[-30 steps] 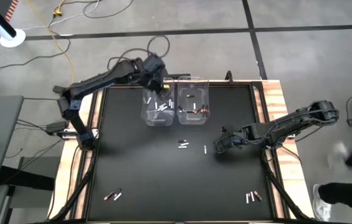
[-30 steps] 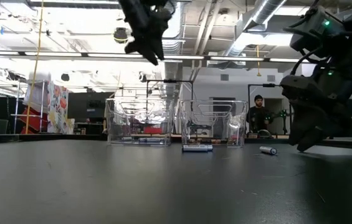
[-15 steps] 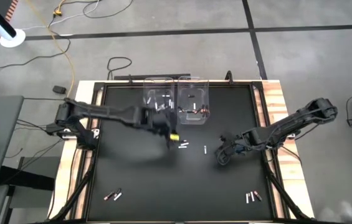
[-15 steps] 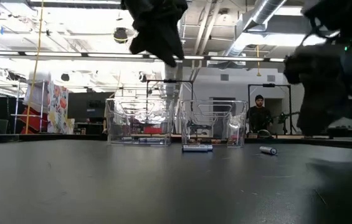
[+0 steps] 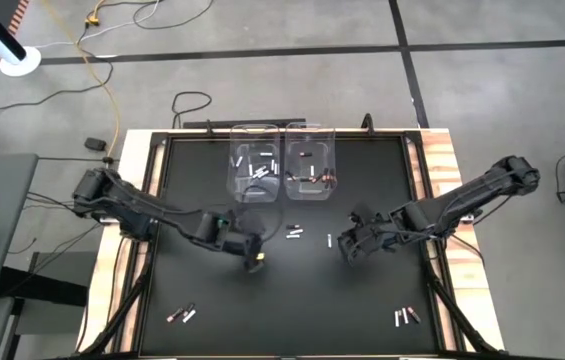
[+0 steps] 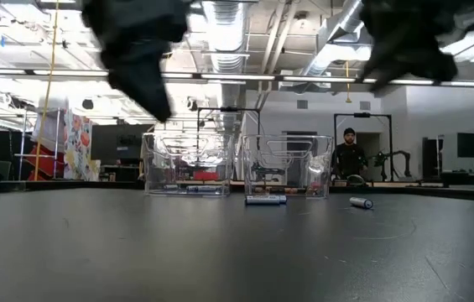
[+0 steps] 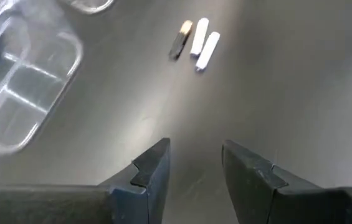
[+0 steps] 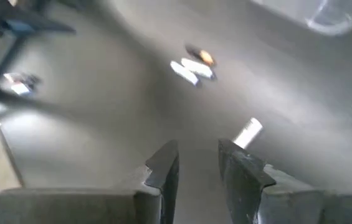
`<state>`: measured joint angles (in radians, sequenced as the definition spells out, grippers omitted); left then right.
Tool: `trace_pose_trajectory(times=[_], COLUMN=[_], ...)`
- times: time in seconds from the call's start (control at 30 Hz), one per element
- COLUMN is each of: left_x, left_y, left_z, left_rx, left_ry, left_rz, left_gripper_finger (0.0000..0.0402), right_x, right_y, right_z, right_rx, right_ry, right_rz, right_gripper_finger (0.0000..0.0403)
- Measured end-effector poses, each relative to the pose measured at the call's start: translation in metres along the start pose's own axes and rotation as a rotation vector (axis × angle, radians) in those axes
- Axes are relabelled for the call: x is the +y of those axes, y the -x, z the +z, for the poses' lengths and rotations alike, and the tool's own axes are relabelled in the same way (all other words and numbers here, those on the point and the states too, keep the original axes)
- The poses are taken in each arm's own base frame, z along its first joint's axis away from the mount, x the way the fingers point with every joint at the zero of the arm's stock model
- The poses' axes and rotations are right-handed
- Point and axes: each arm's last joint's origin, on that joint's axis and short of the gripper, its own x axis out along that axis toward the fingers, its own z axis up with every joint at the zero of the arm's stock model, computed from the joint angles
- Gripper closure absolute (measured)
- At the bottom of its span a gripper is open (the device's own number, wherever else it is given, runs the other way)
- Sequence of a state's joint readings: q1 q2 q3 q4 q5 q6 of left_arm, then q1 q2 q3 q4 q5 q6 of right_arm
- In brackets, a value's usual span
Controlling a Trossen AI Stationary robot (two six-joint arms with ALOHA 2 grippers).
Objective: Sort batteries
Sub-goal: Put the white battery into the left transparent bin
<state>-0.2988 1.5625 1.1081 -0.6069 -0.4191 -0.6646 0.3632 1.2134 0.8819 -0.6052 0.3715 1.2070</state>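
The right gripper (image 5: 346,247), fingers narrowly parted and empty, hovers just right of the lone white battery (image 5: 329,240), while the empty, slightly parted left gripper (image 5: 254,258) moves away from the battery cluster (image 5: 295,233) mid-table

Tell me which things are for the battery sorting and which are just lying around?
For the job: batteries, left clear bin, right clear bin, left gripper, right gripper.
Just lying around: yellow cable, black cable on the floor.
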Motion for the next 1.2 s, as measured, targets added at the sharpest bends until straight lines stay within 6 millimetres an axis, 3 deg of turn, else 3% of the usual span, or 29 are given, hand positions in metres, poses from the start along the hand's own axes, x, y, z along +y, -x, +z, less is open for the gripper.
trace_pose_trajectory(times=[0.17,0.47,0.63,0.83,1.0,1.2], left_x=[0.034,0.091,0.106,0.109,0.108,0.109], left_y=[0.031,0.07,0.076,0.079,0.078,0.076], left_z=[-0.042,-0.086,-0.1,-0.102,-0.103,-0.102], left_rx=[-0.048,-0.225,-0.255,-0.261,-0.255,-0.259], left_ry=[0.028,0.12,0.139,0.098,0.082,0.046], left_rz=[-0.062,-0.265,-0.32,-0.361,-0.352,-0.331], left_gripper_finger=[0.0262,0.0262,0.0262,0.0262,0.0262,0.0262], right_x=[0.031,0.063,0.059,0.053,0.037,0.023], right_y=[0.0,-0.044,-0.068,-0.087,-0.096,-0.117], right_z=[0.021,0.038,0.038,0.033,0.023,0.01], right_rx=[-0.053,0.047,0.073,0.093,0.143,0.187], right_ry=[-0.03,-0.08,-0.12,-0.189,-0.251,-0.302], right_rz=[0.004,-0.365,-0.523,-0.613,-0.687,-0.612], right_gripper_finger=[0.0282,0.0284,0.0284,0.0279,0.0246,0.0199])
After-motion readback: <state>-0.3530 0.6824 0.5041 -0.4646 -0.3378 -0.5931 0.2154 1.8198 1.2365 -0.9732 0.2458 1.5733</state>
